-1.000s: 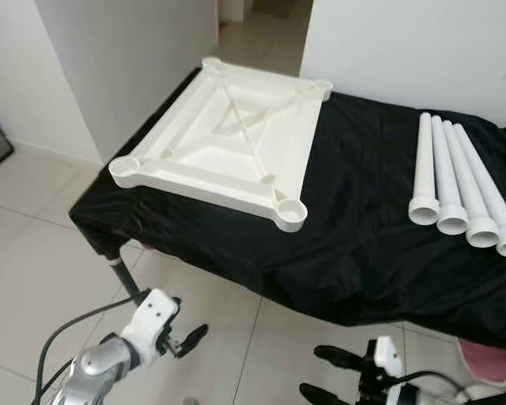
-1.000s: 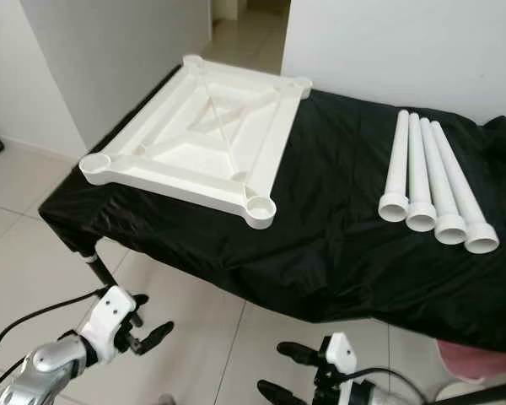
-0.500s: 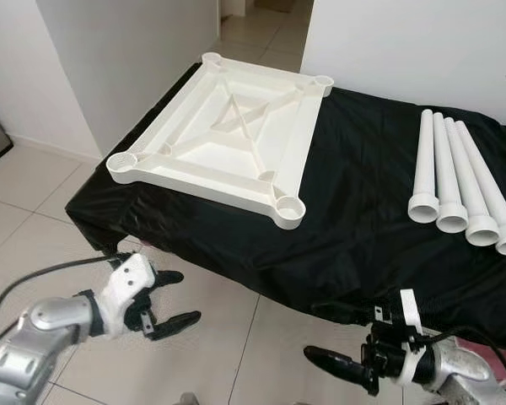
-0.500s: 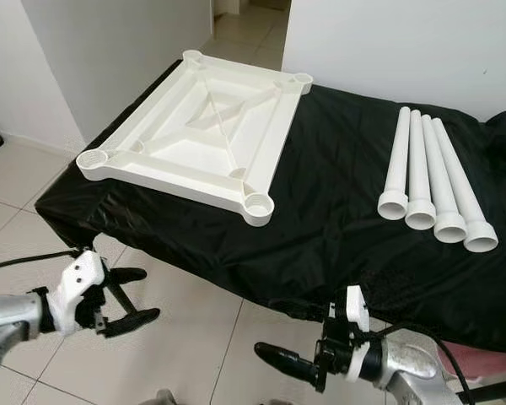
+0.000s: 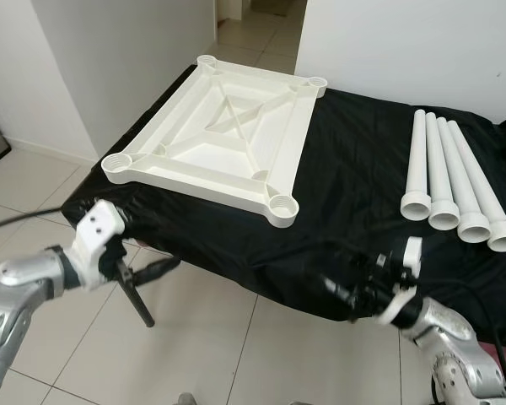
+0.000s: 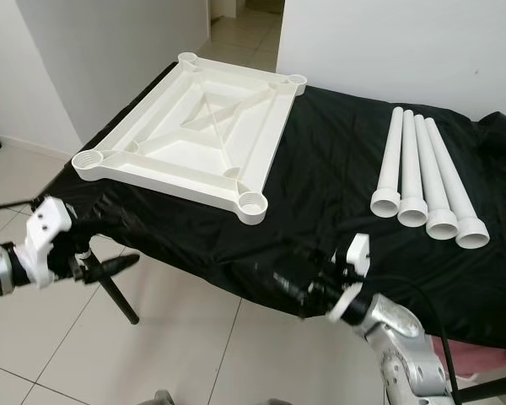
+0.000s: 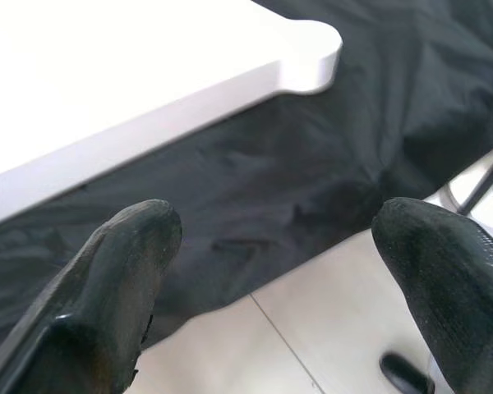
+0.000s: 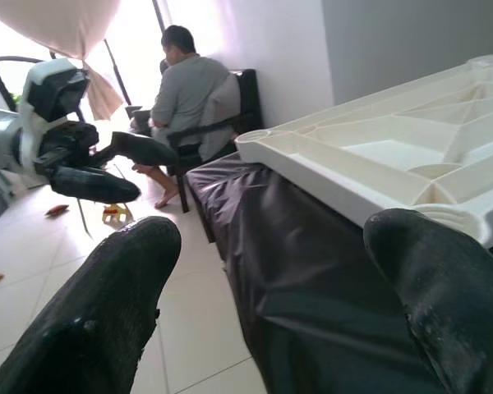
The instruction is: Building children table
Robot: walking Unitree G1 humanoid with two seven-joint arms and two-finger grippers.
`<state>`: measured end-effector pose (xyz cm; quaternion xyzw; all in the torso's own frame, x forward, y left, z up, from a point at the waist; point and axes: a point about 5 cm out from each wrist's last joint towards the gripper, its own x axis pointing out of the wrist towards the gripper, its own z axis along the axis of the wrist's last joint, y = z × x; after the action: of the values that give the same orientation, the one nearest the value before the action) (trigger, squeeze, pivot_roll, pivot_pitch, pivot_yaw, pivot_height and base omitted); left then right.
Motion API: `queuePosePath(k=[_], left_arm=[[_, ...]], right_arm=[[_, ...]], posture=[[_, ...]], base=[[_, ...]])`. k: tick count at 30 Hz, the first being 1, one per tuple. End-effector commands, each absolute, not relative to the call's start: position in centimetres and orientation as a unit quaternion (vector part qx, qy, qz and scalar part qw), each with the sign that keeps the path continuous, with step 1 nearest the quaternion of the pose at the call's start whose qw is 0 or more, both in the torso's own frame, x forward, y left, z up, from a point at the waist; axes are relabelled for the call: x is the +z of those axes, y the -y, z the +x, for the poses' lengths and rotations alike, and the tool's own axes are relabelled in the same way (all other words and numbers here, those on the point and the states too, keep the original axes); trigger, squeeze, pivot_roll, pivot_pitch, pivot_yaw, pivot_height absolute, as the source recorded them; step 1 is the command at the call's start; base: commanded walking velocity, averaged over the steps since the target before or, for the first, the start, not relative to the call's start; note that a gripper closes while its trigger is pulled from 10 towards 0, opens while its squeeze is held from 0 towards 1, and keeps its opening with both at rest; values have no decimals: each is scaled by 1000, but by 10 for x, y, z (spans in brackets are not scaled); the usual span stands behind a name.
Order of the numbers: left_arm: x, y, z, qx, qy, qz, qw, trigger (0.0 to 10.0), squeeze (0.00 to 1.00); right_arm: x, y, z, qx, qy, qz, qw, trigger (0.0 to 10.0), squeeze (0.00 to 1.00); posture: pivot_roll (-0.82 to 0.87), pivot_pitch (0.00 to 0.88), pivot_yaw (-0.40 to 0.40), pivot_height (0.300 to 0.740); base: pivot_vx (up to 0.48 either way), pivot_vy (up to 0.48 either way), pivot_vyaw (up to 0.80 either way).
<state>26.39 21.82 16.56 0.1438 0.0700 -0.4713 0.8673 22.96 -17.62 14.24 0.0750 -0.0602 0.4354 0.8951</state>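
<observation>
On black cloth (image 5: pixel 354 211), tabletop (image 5: pixel 228 135), legs (image 5: pixel 455 181).

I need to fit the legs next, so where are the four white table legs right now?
The four white legs lie side by side on the black-covered table, on the robot's right, apart from the upturned tabletop on the left.

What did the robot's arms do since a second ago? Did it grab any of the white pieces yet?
Both arms came up from low over the floor toward the front edge of the table. The left gripper and the right gripper are open and hold nothing. Nothing was grabbed. The white tabletop lies upside down on the black cloth as before, and the four white legs lie side by side, untouched.
</observation>
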Motion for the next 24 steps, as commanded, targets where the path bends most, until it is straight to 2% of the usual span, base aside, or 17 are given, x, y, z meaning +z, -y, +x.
queuePosePath(k=[1, 2, 3, 4, 6, 7, 8, 9, 10, 11, 19, 21, 24], left_arm=[[166, -218, 266, -468, -69, 141, 869, 10000, 0], [169, -218, 274, -446, -51, 130, 884, 10000, 0], [169, -218, 274, -446, -51, 130, 884, 10000, 0], [173, -217, 283, -413, -29, 109, 904, 10000, 0], [173, -217, 283, -413, -29, 109, 904, 10000, 0], [176, -216, 289, -389, -15, 90, 917, 10000, 0], [176, -216, 289, -389, -15, 90, 917, 10000, 0], [179, -214, 297, -356, 1, 67, 932, 10000, 0], [179, -214, 297, -356, 1, 67, 932, 10000, 0], [181, -209, 301, -332, 15, 50, 942, 10000, 0], [173, -199, 312, -249, 13, 41, 967, 10000, 0], [173, -199, 312, -249, 13, 41, 967, 10000, 0], [173, -196, 323, -194, 22, 30, 980, 10000, 0]], right_arm=[[141, 180, 232, 418, 60, 77, 903, 10000, 0], [143, 179, 237, 393, 72, 80, 913, 10000, 0], [143, 179, 237, 393, 72, 80, 913, 10000, 0], [146, 178, 243, 364, 85, 79, 924, 10000, 0], [146, 178, 243, 364, 85, 79, 924, 10000, 0], [149, 176, 247, 340, 98, 78, 932, 10000, 0], [149, 176, 247, 340, 98, 78, 932, 10000, 0], [153, 174, 253, 308, 110, 79, 942, 10000, 0], [153, 174, 253, 308, 110, 79, 942, 10000, 0], [156, 173, 259, 268, 119, 78, 953, 10000, 0], [161, 177, 278, 149, 129, 77, 977, 10000, 0], [161, 177, 278, 149, 129, 77, 977, 10000, 0], [163, 178, 288, 85, 128, 79, 985, 10000, 0]], posture=[[13, 0, -9, 740], [13, 0, -9, 740], [13, 0, -9, 740], [9, 0, -10, 740], [9, 0, -10, 740], [9, 0, -10, 740], [9, 0, -10, 740], [9, 0, -10, 740], [9, 0, -10, 740], [1, 0, -17, 740], [3, 0, -27, 740], [3, 0, -27, 740], [12, 0, -40, 740]], base=[[0, 0, 0], [0, 0, 0], [0, 0, 0], [0, 0, 0], [0, 0, 0], [0, 0, 0], [0, 0, 0], [0, 0, 0], [0, 0, 0], [0, 0, 0], [0, 0, 0], [0, 0, 0], [0, 0, 0]])
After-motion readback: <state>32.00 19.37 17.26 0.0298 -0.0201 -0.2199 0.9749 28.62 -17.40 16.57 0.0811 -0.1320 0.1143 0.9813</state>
